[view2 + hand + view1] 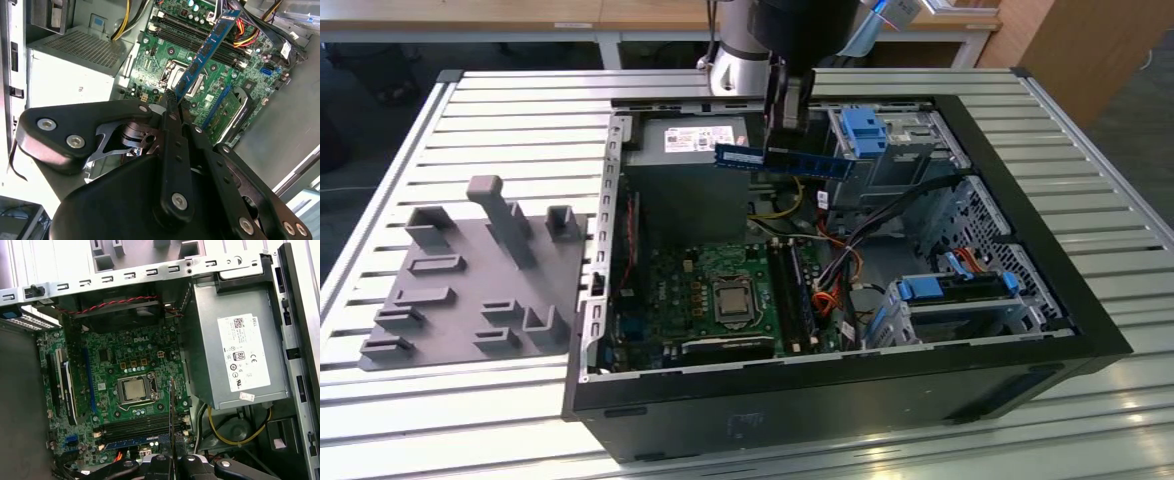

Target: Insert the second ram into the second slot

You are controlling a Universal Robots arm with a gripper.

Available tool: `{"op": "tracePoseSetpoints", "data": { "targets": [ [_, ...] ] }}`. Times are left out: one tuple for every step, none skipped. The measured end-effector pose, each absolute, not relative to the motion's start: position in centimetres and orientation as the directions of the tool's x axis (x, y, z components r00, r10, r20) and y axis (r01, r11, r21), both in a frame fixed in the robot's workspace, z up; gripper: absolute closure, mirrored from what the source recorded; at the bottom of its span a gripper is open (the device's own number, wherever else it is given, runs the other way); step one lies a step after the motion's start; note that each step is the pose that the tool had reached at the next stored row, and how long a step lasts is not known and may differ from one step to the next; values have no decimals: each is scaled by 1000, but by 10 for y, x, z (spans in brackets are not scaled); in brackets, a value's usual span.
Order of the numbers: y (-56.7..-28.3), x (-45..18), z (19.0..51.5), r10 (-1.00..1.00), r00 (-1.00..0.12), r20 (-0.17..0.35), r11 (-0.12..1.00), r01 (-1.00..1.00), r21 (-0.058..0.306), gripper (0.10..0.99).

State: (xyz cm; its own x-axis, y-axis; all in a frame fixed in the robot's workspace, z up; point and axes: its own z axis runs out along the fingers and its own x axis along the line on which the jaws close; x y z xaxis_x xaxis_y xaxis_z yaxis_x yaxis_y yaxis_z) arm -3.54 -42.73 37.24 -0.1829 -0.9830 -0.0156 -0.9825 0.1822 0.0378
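One stick is what you have in hand: the gripper (786, 128) has its fingers closed flat on both faces of the second ram (785, 160), pinching it near the middle. In the second wrist view the blue board (206, 49) juts out from the fingertips (172, 106) over the open case.

Pickup and carry look done. Seating is not. In the exterior view the ram hangs level, well above the motherboard (707, 295), over the edge of the power supply (683, 150). That puts it at about 12 o'clock from the memory slots (791, 288) and well apart from them.

In the first wrist view you see the ram edge-on (172, 407), running across the memory slots (132, 426) rather than along them, so by my reading it is not yet lined up with any slot. A blue strip (135, 442) lies in the slot row just beside the dark empty ones. It may be a stick already seated, though I cannot tell for sure.
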Motion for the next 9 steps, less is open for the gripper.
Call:
{"op": "tracePoseSetpoints", "data": {
  "targets": [
    [-427, -35, 372, -983, -184, -16, 183, -982, 38, 949],
    [-427, -35, 372, -983, -185, -16, 184, -982, 38, 949],
    [-427, -35, 372, -982, -186, -16, 185, -982, 38, 949],
    [-427, -35, 372, -982, -187, -16, 186, -982, 38, 949],
    [-427, -35, 372, -982, -188, -16, 187, -982, 38, 949],
    [-427, -35, 372, -982, -189, -16, 188, -981, 38, 949],
    [-427, -35, 372, -982, -190, -16, 189, -981, 38, 949],
    [-427, -35, 372, -982, -191, -16, 190, -981, 38, 949],
    [-427, -35, 372, -981, -192, -16, 191, -981, 38, 949]
  ]
}}
